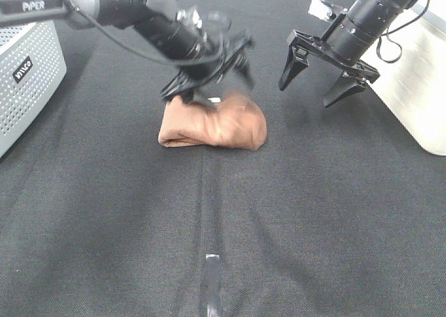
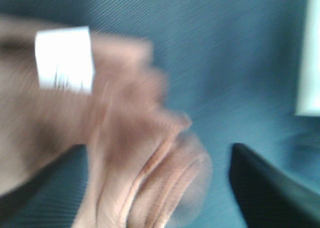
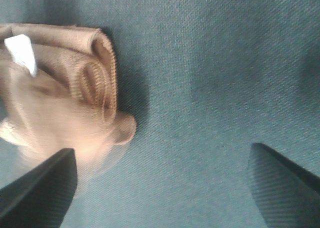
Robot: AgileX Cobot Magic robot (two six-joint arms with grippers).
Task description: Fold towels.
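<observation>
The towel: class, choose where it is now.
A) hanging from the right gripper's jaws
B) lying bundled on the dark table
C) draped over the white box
B: the towel lies in a folded bundle on the dark table, clear of the right gripper, whose jaws are open.

Your towel [image 1: 212, 125] reads reddish-brown, paler and peachier along its ribbed hem. Its small tag [image 2: 65, 60] is white, perhaps with faint grey print lines, though the blur makes that hard to call. The table cover [image 1: 313, 212] is black with a fine woven texture. You'll see the right gripper [image 1: 305, 96] is black too. The left-hand box [image 1: 28, 80] is white with a dotted perforated grid and a black label lettered in white. The right-hand bin [image 1: 418, 73] is plain off-white.
</observation>
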